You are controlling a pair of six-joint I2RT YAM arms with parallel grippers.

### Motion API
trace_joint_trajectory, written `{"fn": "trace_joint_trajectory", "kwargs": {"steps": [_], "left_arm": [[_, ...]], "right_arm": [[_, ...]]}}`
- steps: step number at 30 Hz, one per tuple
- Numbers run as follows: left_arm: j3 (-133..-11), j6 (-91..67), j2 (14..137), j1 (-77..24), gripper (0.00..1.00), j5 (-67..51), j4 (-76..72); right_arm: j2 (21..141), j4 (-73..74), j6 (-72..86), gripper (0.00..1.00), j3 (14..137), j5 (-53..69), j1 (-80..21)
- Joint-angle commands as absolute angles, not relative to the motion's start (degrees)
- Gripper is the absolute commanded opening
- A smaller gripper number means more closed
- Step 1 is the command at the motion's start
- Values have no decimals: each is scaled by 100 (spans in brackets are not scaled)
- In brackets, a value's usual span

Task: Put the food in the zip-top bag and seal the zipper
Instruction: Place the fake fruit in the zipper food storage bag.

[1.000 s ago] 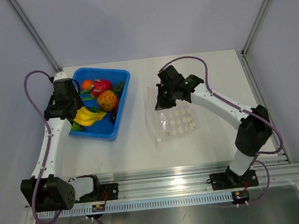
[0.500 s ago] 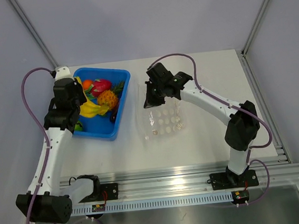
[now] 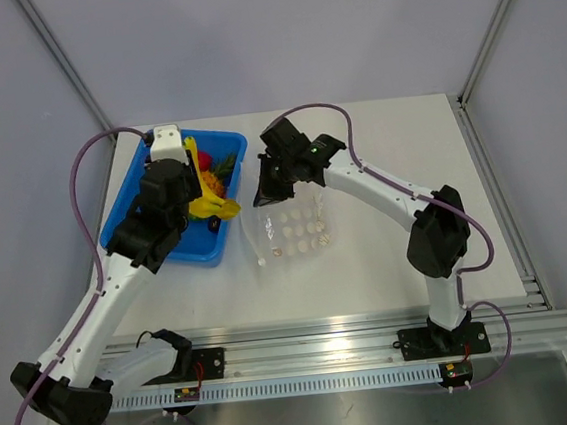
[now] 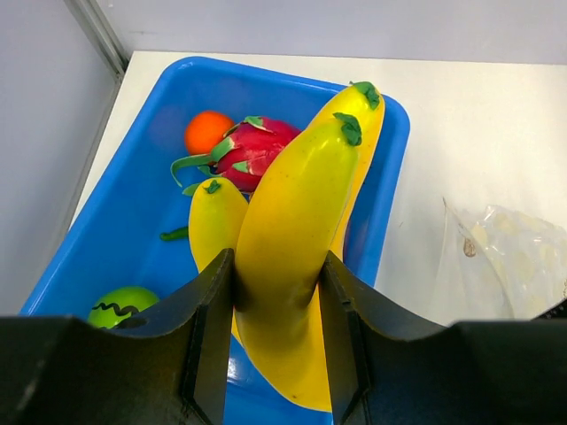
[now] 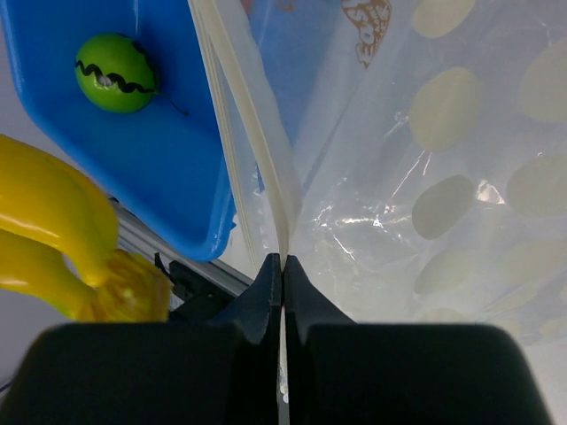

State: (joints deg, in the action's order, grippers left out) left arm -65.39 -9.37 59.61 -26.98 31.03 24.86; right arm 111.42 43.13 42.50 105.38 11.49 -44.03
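Observation:
My left gripper (image 4: 275, 267) is shut on a yellow toy banana bunch (image 4: 297, 204), held up above the blue bin (image 4: 133, 204). From above, the bananas (image 3: 212, 204) hang over the bin's right side. Inside the bin lie a pink-red dragon fruit (image 4: 257, 152), an orange piece (image 4: 206, 131) and a green piece (image 4: 124, 306). My right gripper (image 5: 283, 262) is shut on the zipper (image 5: 257, 133) at the mouth of the clear zip-top bag (image 5: 425, 177). The bag (image 3: 295, 228) lies just right of the bin, its mouth lifted toward it by the right gripper (image 3: 264, 196).
The blue bin (image 3: 127, 202) stands at the table's left, close to the left wall. An aluminium rail (image 3: 327, 354) with both arm bases runs along the near edge. Slanted frame posts (image 3: 68, 62) rise at the back corners.
My left gripper has lifted the banana bunch out of the bin and carried it right. My right gripper has dragged the bag left, up to the bin.

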Motion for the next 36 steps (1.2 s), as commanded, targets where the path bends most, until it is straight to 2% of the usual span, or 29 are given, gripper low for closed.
{"fn": "trace_joint_trajectory", "kwargs": {"steps": [1, 9, 24, 32, 36], "left_arm": [[-6434, -634, 5906, -3040, 0, 4077, 1715], [-6162, 217, 6020, -3410, 0, 4780, 1109], [-5678, 1406, 6530, -4473, 0, 6073, -156], [-5502, 888, 6521, -4658, 0, 5906, -18], [-5669, 116, 6522, -4667, 0, 5635, 579]], "right_arm": [[11258, 4289, 4578, 0, 11047, 1231, -4552], [11566, 4333, 5018, 0, 11478, 1318, -4676], [11505, 3886, 5378, 0, 11418, 1740, -4790], [11399, 3498, 5555, 0, 11206, 1986, -4781], [11505, 3235, 5739, 0, 11153, 2127, -4790]]}}
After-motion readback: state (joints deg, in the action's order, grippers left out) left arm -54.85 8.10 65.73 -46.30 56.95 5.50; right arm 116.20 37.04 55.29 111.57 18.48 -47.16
